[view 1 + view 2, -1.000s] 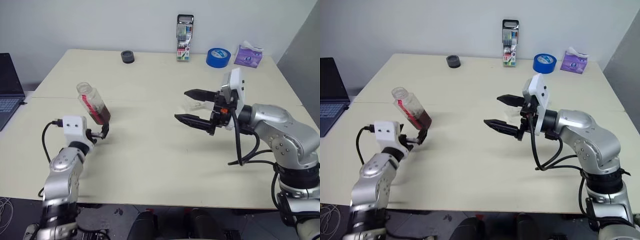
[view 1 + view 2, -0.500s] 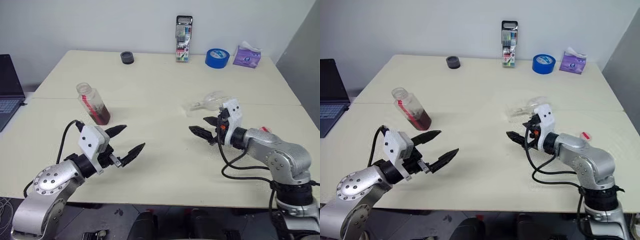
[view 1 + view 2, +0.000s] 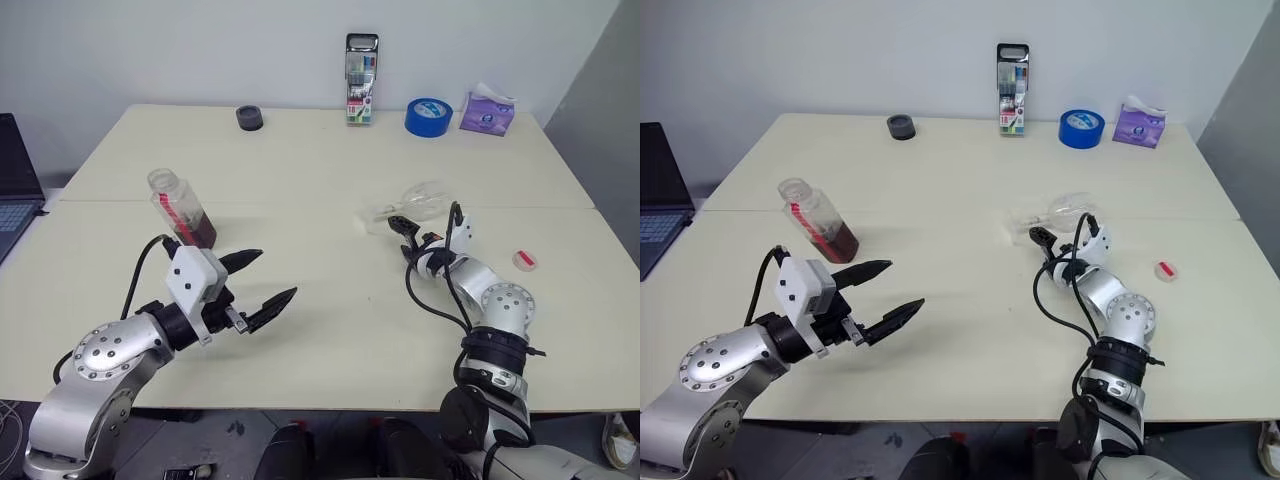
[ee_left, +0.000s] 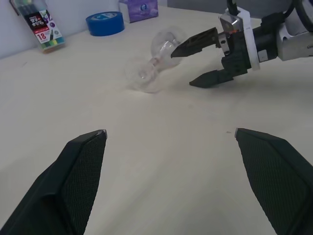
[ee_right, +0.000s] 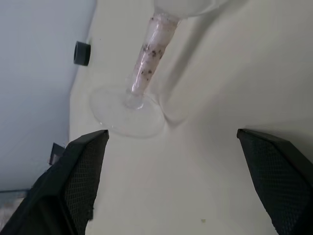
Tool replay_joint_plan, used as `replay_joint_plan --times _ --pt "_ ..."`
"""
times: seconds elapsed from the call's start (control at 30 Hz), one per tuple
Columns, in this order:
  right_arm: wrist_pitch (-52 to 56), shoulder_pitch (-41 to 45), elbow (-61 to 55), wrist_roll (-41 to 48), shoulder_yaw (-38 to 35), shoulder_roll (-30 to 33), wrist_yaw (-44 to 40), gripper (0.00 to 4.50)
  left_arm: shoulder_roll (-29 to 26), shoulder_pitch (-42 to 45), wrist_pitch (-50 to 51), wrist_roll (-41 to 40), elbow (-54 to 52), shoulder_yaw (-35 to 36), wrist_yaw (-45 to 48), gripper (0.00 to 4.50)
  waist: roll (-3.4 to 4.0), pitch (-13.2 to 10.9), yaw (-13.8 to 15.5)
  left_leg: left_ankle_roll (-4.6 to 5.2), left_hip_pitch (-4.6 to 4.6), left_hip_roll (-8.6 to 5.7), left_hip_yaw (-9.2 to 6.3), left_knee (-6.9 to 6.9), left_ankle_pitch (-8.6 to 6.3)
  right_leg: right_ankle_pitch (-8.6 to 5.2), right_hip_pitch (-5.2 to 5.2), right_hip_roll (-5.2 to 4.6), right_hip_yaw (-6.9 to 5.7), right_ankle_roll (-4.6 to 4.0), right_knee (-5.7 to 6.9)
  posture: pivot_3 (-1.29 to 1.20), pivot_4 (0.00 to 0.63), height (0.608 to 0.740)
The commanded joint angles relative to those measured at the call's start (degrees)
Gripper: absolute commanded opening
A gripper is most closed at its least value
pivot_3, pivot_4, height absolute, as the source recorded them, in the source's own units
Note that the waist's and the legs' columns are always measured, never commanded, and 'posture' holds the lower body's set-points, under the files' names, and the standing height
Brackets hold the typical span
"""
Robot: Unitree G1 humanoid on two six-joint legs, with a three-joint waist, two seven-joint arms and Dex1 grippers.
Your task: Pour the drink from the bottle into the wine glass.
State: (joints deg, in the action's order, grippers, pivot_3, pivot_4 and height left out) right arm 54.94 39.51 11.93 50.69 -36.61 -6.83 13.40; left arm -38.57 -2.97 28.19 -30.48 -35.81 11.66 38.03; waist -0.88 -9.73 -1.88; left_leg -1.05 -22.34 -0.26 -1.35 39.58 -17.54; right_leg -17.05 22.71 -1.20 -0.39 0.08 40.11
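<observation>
On the cream table (image 3: 330,150) we see the bottle (image 3: 180,209) standing at the left, uncapped, with the dark drink (image 3: 199,234) at its base. Just nearer, the left gripper (image 3: 262,279) is spread wide, empty. To the right, the wine glass (image 3: 410,204) lies on its side, the right gripper (image 3: 409,233) close beside its stem, fingers apart.

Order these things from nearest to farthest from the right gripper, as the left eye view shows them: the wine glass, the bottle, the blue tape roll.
1. The wine glass, lying on its side just beyond the right gripper.
2. The blue tape roll, at the table's far edge, beyond the glass.
3. The bottle, standing across the table on the robot's left side.
</observation>
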Motion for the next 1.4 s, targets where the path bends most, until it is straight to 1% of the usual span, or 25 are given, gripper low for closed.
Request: replay_joint_plan --times 0.03,0.07,0.13,0.27,0.4,0.63,0.83,1.0,1.03,1.07,1.1,1.13,1.23,1.33,1.4 --pt "-7.0 2.1 6.6 -1.7 0.7 -0.1 -0.9 4.50 0.2 0.9 -1.1 0.5 -0.5 0.2 -0.4 4.48 -0.01 0.0 -0.1 0.01 0.31 0.00 0.00 -0.07 0.00 0.00 -0.27 0.00 0.00 0.00 -0.06 0.00 0.150 0.740" --pt "-8.2 2.7 8.1 -1.9 1.4 -0.1 -1.6 4.50 0.2 1.0 -1.2 0.6 -0.4 0.2 -0.4 4.48 -0.04 0.0 -0.1 0.01 0.67 0.00 0.02 -0.29 -0.01 -0.01 -0.56 0.00 0.02 0.00 -0.18 0.00 0.150 0.740" --pt "-10.8 4.0 11.2 -2.7 2.5 0.1 -3.0 4.50 0.3 1.2 -1.4 0.8 -0.1 0.2 -0.4 4.48 -0.04 0.0 -0.1 0.02 0.93 -0.04 0.14 -0.60 0.00 -0.01 -0.65 0.00 0.17 0.00 -0.24 0.00 0.150 0.740" --pt "-16.2 7.2 18.8 -4.3 3.6 0.6 -5.7 4.50 0.5 1.9 -1.6 1.3 0.6 -0.3 -0.6 4.48 -0.04 0.0 -0.6 0.01 0.98 0.02 0.16 -0.70 0.01 -0.02 -0.62 0.05 0.20 -0.02 -0.20 0.00 0.150 0.740" --pt "-23.9 12.9 31.1 -6.7 3.8 1.8 -9.5 4.50 1.1 2.6 -1.6 2.1 0.7 -1.1 -0.8 4.48 -0.04 0.0 -1.3 0.00 1.08 0.02 0.27 -0.71 0.01 -0.01 -0.65 0.05 0.33 -0.03 -0.16 0.00 0.150 0.740" --pt "-32.8 21.4 47.9 -8.9 3.3 3.5 -14.5 4.50 1.4 2.9 -1.7 3.2 0.8 -1.4 -0.9 4.48 -0.05 0.0 -1.5 0.01 1.33 0.05 0.59 -0.87 0.01 -0.02 -0.70 0.08 0.66 -0.03 -0.15 0.00 0.150 0.740" --pt "-37.7 25.5 56.2 -9.6 1.6 3.5 -15.3 4.50 1.6 2.8 -1.8 3.7 0.9 -1.3 -1.0 4.48 -0.05 0.0 -1.6 0.01 1.34 0.08 0.65 -0.89 0.01 -0.02 -0.69 0.08 0.73 -0.03 -0.17 0.00 0.150 0.740" --pt "-40.8 26.4 59.7 -9.2 -0.4 3.1 -14.9 4.50 1.7 3.0 -1.9 4.1 0.9 -1.5 -1.3 4.48 -0.05 0.0 -1.6 0.01 1.36 0.10 0.70 -0.92 0.01 -0.02 -0.69 0.08 0.77 -0.03 -0.20 0.00 0.150 0.740" --pt "-41.3 26.3 60.1 -9.3 -0.7 3.0 -14.8 4.12 1.7 2.9 -1.9 4.2 0.8 -1.5 -1.3 4.50 -0.05 0.0 -1.6 0.01 1.36 0.10 0.71 -0.93 0.01 -0.02 -0.69 0.08 0.77 -0.03 -0.20 0.00 0.150 0.740" --pt "-41.7 26.1 60.4 -9.5 -0.8 2.9 -14.8 3.91 1.7 2.7 -1.9 4.2 0.7 -1.4 -1.4 4.50 -0.05 0.0 -1.6 0.01 1.36 0.10 0.71 -0.93 0.01 -0.02 -0.69 0.08 0.78 -0.03 -0.20 0.00 0.150 0.740" --pt "-42.1 26.0 60.6 -9.6 -1.0 2.8 -14.8 3.61 1.6 2.7 -1.9 4.2 0.7 -1.4 -1.4 4.50 -0.05 0.0 -1.6 0.01 1.36 0.10 0.71 -0.95 0.01 -0.02 -0.69 0.08 0.78 -0.03 -0.21 0.00 0.150 0.740" --pt "-42.3 25.9 60.8 -9.7 -1.1 2.7 -14.8 3.19 1.6 2.7 -1.9 4.2 0.7 -1.3 -1.4 4.50 -0.05 0.0 -1.6 0.01 1.36 0.11 0.73 -0.97 0.01 -0.02 -0.68 0.08 0.80 -0.03 -0.23 0.00 0.150 0.740" --pt "-42.6 26.0 61.1 -9.9 -1.0 2.6 -14.9 2.17 1.6 2.6 -1.9 4.3 0.7 -1.2 -1.4 4.50 -0.06 0.0 -1.6 0.01 1.38 0.11 0.84 -1.19 0.01 -0.02 -0.62 0.08 0.87 -0.03 -0.32 0.00 0.150 0.740" --pt "-42.9 26.3 61.3 -10.6 -0.7 2.6 -15.3 0.99 1.5 2.9 -1.9 4.5 1.0 -1.3 -1.3 4.50 -0.07 0.0 -1.6 -0.01 1.44 0.13 0.97 -1.49 0.02 -0.02 -0.56 0.08 0.95 -0.03 -0.49 0.00 0.150 0.740" --pt "-43.3 26.2 61.2 -12.2 0.8 2.7 -16.5 0.35 1.6 3.0 -2.0 4.5 1.1 -1.4 -1.3 4.50 -0.06 0.0 -1.6 -0.01 1.43 0.14 0.97 -1.59 0.02 -0.02 -0.56 0.08 0.94 -0.04 -0.63 0.00 0.150 0.740"
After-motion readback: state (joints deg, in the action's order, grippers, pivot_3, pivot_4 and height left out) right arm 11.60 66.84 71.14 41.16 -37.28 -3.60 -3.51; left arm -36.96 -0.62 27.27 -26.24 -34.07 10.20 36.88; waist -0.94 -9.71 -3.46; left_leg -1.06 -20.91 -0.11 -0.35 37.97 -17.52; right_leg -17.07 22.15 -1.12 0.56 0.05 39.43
